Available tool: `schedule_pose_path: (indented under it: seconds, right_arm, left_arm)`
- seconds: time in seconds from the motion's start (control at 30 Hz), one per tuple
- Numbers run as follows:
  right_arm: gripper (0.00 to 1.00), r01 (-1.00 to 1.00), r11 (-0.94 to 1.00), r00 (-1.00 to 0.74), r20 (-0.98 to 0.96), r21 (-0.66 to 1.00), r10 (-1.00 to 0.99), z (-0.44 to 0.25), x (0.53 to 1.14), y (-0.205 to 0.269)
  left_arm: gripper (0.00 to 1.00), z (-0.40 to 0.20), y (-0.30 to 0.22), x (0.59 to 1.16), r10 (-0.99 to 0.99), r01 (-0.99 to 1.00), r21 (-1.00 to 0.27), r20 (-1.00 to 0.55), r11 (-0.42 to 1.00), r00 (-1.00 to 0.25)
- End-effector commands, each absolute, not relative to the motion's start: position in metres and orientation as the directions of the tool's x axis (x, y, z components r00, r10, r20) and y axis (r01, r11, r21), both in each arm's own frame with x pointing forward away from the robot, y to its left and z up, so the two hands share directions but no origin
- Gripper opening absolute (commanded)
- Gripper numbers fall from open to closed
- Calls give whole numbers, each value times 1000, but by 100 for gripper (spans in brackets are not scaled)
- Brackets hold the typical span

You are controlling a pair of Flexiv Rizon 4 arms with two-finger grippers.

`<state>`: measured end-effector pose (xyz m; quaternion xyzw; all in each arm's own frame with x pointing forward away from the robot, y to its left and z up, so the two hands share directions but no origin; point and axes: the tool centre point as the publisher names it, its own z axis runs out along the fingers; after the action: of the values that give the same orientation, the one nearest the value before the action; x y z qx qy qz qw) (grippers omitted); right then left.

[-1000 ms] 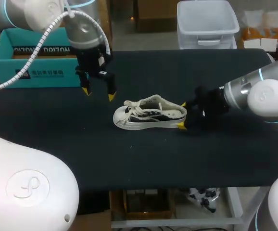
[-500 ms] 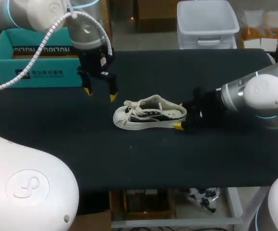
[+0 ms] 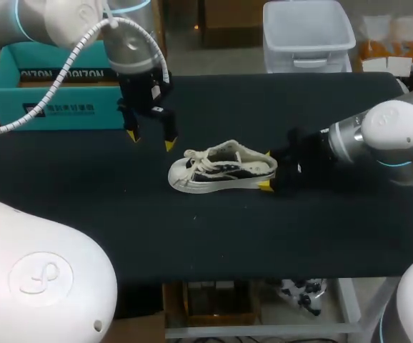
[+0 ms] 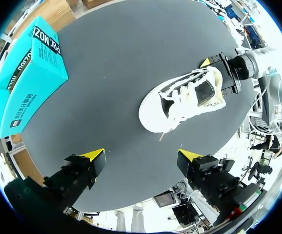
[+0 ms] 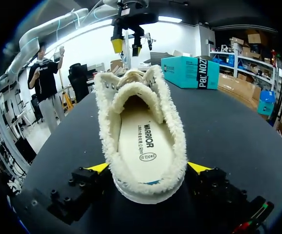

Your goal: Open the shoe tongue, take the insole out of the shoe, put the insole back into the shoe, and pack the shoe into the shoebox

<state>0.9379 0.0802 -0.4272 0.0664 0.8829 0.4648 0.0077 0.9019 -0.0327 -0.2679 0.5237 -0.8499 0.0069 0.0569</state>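
Black desk [image 3: 299,236] carries a white shoe [image 3: 221,170] near its middle, upright on its sole, with the toe towards the left edge. The insole [image 5: 142,144] lies flat inside it. A teal shoebox [image 3: 49,86] sits at the far left corner. The left gripper [image 3: 149,141] hangs above the desk between shoebox and toe, jaws spread, holding nothing. The right gripper [image 3: 268,171] has its jaws either side of the heel; I cannot tell whether they pinch it.

Shoe [image 3: 223,170]: fuzzy cream fleece lining, matt cloth upper, smooth rubbery sole. Insole [image 5: 143,144]: smooth, matt. Bench [image 3: 264,236]: dark matt cloth-like top. Box [image 3: 49,86]: teal cardboard, slight sheen. Left hand [image 3: 149,141]: matt black plastic. Left arm [image 3: 63,14]: glossy white shell.
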Motion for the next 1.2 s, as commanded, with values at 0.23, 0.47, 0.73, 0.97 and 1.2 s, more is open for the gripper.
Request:
schedule_pose_path:
  seconds: [0.23,0.47,0.73,0.97,1.2]
  right_arm:
    - [47,113,542,-992,64,833,108,-437,942,85]
    - [0,105,540,-992,51,835,113,-434,940,85]
    - [0,100,537,-993,46,838,113,-433,937,87]
    - [0,100,537,-993,46,838,113,-433,937,87]
    - [0,100,537,-993,46,838,113,-433,937,87]
  left_arm:
    - [100,-269,-36,905,-886,-888,51,112,457,-450]
    - [100,-270,-47,906,-887,-890,51,115,454,-446]
    - [100,-264,-102,903,-864,-866,35,89,499,-495]
    - [100,-265,-143,904,-860,-860,26,23,509,-509]
    - [98,-275,-181,907,-875,-875,37,-25,483,-484]
